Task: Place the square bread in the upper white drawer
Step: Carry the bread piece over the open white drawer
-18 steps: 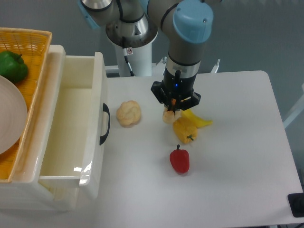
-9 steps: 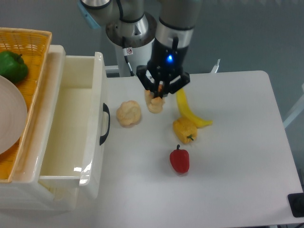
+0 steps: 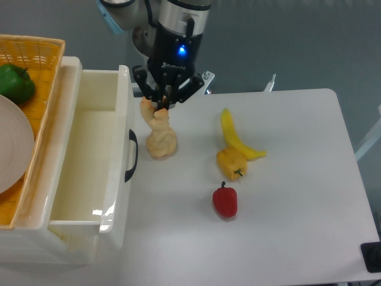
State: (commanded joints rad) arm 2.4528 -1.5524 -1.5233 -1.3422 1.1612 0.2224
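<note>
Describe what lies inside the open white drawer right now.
The upper white drawer shows only its bare cream floor; nothing lies in it. The square bread hangs outside in the gripper, overlapping the round bun in the camera view.

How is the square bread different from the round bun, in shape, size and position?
The square bread is a small blocky chunk with orange-brown on it; the round bun is larger, knobbly and pale cream all over. The square bread is held in the tool, while the round bun lies free on the white table. In the picture the square bread sits just above the round bun. Both are pale bread toys near the open upper white drawer.
</note>
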